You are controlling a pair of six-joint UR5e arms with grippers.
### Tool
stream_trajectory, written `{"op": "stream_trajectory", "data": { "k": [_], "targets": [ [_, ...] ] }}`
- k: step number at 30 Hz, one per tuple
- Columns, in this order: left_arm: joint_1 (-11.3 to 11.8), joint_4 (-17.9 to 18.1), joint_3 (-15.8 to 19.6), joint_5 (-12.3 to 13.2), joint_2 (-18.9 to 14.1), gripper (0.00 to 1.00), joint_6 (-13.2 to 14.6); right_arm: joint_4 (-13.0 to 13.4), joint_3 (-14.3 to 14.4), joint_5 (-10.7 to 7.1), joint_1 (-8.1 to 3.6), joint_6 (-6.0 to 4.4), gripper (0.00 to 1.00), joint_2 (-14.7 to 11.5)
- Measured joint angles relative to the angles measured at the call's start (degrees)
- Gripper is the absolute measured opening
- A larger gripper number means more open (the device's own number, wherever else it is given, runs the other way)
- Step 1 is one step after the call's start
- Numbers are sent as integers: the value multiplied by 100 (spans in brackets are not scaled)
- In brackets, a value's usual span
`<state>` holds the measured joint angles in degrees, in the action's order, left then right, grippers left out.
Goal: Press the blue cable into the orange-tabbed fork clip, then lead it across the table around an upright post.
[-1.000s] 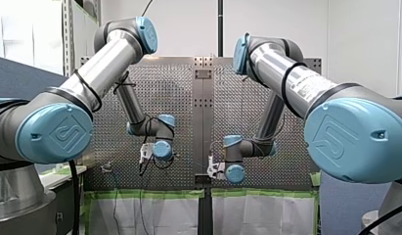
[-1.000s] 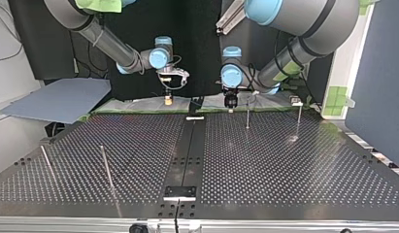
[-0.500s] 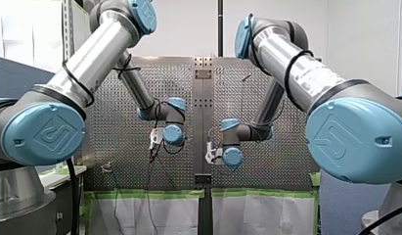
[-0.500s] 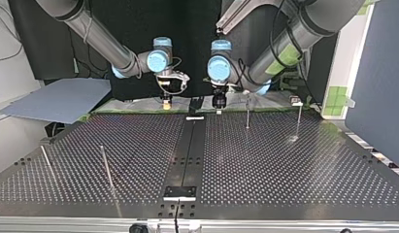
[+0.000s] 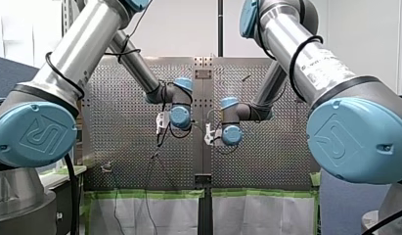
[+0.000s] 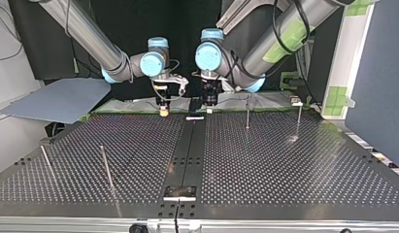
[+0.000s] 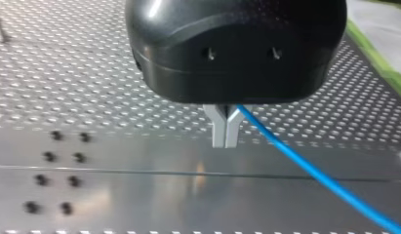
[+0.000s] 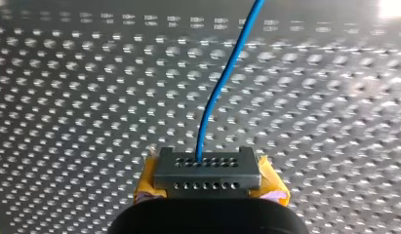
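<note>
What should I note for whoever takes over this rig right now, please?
Left gripper: shut on the blue cable.
Right gripper: shut on a dark block that the same cable runs into.
Both hang close together over the table edge nearest the arms.
Fork clip: not made out.
Upright posts stand bare.
Done: cable gripped by the left, the block by the right.
To do: pressing into clip, routing around a post.

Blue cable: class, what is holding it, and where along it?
My left gripper pinches the blue cable between shut fingers, and my right gripper clamps a dark block that the cable runs into. Where along its length cannot be told.
</note>
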<state>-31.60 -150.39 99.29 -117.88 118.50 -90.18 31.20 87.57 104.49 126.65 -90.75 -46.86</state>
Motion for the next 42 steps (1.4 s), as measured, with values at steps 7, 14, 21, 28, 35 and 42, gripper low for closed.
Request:
{"op": "stream_trajectory", "data": {
  "k": [7, 14, 21, 28, 35, 42],
  "targets": [
    [-5, -116, 0, -27, -366, 0, -55, -289, 0, -9, -9, -20, 0, -374],
    [18, -143, 0, -85, -741, 0, -82, -445, 0, -61, 7, -24, 0, -796],
    [22, -187, 0, -92, -1069, 0, -113, -511, -2, -102, 11, -32, 0, -1122],
    [51, -172, -34, -26, -1121, 0, -142, -540, -24, -191, -9, -3, 0, -1510],
    [83, -120, -50, 83, -1123, 0, -230, -561, -86, -241, -5, 25, 0, -1887],
    [113, -151, -275, 178, -1122, 0, -456, -583, -127, -240, -39, 43, 0, -2283]
  ]
}}
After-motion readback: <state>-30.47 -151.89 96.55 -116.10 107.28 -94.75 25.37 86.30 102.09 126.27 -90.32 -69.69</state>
